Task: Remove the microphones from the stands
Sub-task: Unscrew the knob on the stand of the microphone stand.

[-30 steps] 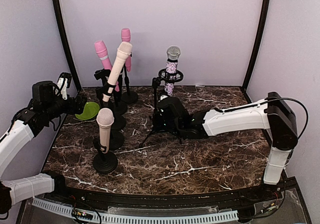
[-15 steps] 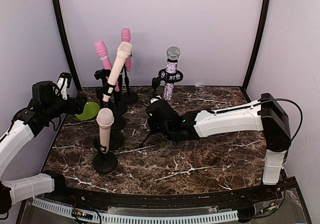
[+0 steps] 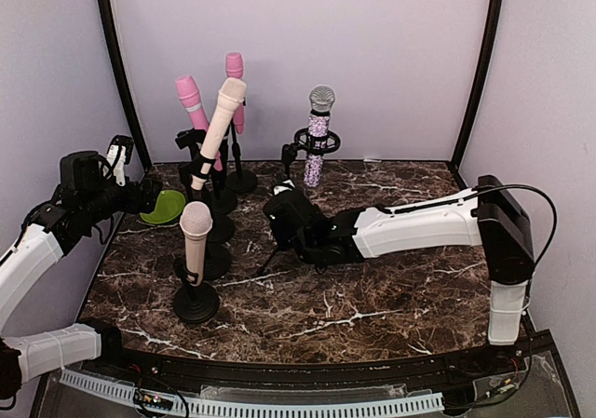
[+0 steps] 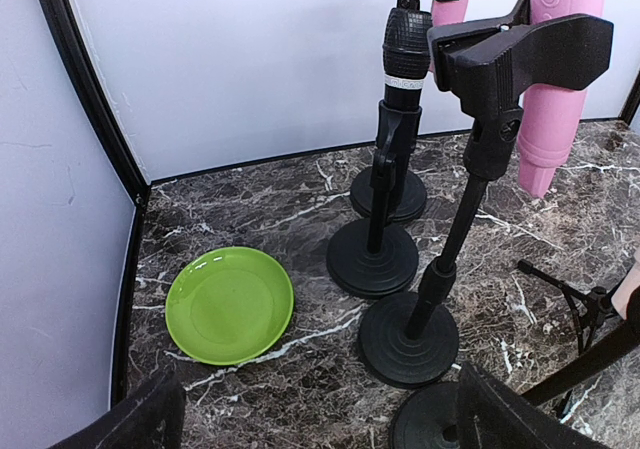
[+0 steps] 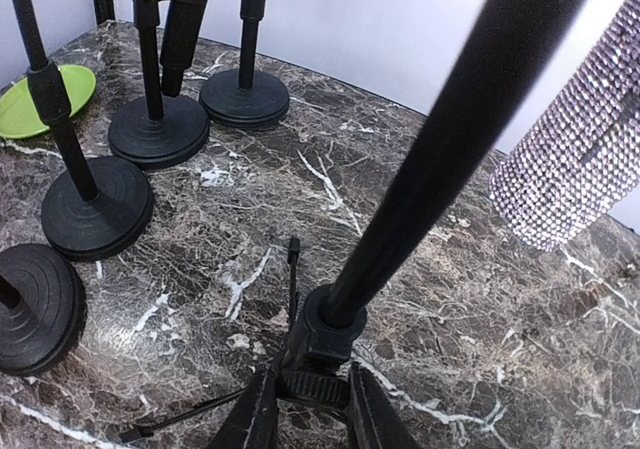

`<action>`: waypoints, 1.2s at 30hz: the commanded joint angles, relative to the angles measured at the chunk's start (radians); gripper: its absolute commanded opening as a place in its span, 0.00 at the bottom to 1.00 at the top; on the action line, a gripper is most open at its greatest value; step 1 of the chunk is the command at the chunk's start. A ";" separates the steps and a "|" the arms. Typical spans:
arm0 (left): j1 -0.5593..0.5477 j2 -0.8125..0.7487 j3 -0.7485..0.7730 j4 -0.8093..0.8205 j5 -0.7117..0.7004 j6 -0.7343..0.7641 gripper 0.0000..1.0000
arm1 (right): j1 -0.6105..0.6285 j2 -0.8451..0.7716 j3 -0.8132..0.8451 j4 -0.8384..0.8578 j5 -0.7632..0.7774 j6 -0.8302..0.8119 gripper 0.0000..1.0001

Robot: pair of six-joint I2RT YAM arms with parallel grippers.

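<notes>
My right fingers point(image 3: 277, 211) have slid in low and straddle the stand point(image 5: 430, 159) hub; pinching or not, I cannot tell. The microphone point(image 3: 320, 125) sits above them, untouched. My left fingers point(image 3: 147, 195) hang wide.

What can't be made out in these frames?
Right gripper hold on the tripod stand: right wrist view, fingers cut off by the bottom edge; top view, the wrist hides them.
Sparkly microphone head: right wrist view, cut off by the frame edge.
Pink microphone top: left wrist view, cut off by the top edge.
</notes>
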State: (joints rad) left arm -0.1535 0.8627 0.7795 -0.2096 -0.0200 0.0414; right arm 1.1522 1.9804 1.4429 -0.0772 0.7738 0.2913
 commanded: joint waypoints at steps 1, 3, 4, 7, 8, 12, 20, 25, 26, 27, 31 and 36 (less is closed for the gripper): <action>0.006 -0.016 -0.008 0.016 0.001 0.014 0.96 | 0.009 -0.014 0.000 -0.022 -0.014 0.005 0.34; 0.006 -0.017 -0.009 0.016 0.002 0.014 0.96 | 0.010 -0.032 -0.012 -0.013 -0.025 0.009 0.41; 0.006 -0.017 -0.008 0.016 0.000 0.013 0.96 | 0.010 -0.044 -0.022 -0.001 -0.030 0.010 0.45; 0.006 -0.019 -0.009 0.016 -0.001 0.015 0.96 | 0.010 -0.084 -0.058 0.032 -0.050 0.012 0.61; 0.006 -0.019 -0.008 0.016 0.000 0.015 0.96 | 0.010 -0.100 -0.071 0.043 -0.057 0.011 0.66; 0.006 -0.020 -0.009 0.017 -0.001 0.015 0.96 | 0.011 -0.146 -0.117 0.070 -0.093 0.018 0.76; 0.006 -0.022 -0.011 0.019 -0.002 0.015 0.96 | -0.008 -0.281 -0.254 0.202 -0.175 0.075 0.90; 0.006 -0.021 -0.011 0.019 -0.003 0.015 0.96 | -0.082 -0.378 -0.376 0.333 -0.335 0.185 0.92; 0.006 -0.021 -0.011 0.021 -0.001 0.015 0.96 | -0.102 -0.395 -0.405 0.365 -0.375 0.219 0.93; 0.006 -0.021 -0.011 0.021 0.000 0.015 0.96 | -0.121 -0.408 -0.444 0.397 -0.416 0.261 0.93; 0.006 -0.020 -0.011 0.020 0.000 0.015 0.96 | -0.183 -0.445 -0.553 0.542 -0.566 0.413 0.93; 0.006 -0.020 -0.011 0.021 0.003 0.015 0.96 | -0.205 -0.430 -0.595 0.575 -0.597 0.536 0.92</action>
State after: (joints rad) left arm -0.1535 0.8600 0.7795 -0.2096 -0.0200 0.0418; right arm 0.9550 1.5505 0.8692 0.3813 0.2680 0.6769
